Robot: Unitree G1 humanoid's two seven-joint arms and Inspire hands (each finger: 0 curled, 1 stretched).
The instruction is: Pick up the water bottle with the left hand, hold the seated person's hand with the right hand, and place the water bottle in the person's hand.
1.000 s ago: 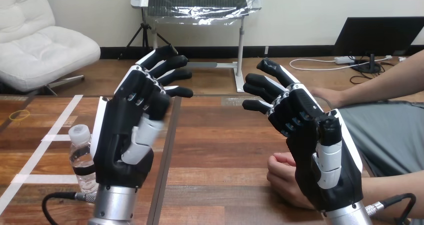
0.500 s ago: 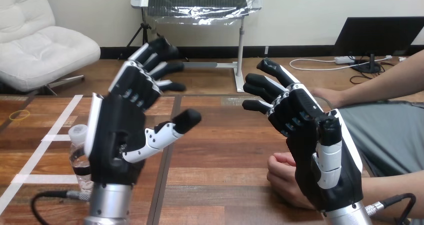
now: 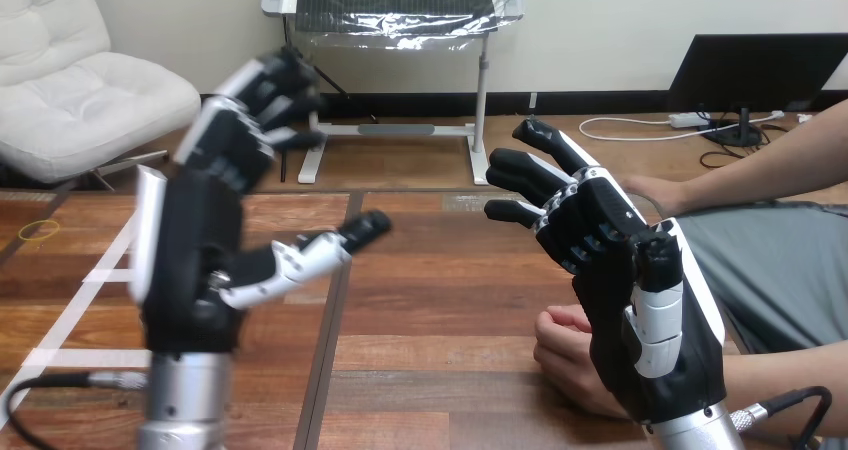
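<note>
Up high over the left side of the worktop: left hand, on a silver forearm rising from the bottom edge. Black palm side turned to the right, white shell on the back to the left. Fingers almost straight, pointing up and away, a bit blurred. Thumb sticking out to the right, across the dark seam between two boards. Open, with nothing in it.

Up over the right side of the worktop: right hand, white shell along its right edge. Fingers spread and only a little bent, pointing up and to the left. Thumb lying down along the hand. Open too, wrapped round nothing.

Resting on the worktop at the lower right: person's hand, loosely closed like a soft fist, just to the left of the right hand's lower part and partly behind it. Touching or not: cannot tell. Right hand's fingers well above it, not round it. Person's forearm coming in low from the right edge, behind the robot's wrist.

Higher up at the right: another arm of the person, reaching in from the right edge, its end hidden behind the right hand.

On the worktop's far left: white tape lines. Near the left edge: small yellow ring, lying flat, well apart from both hands.
</note>
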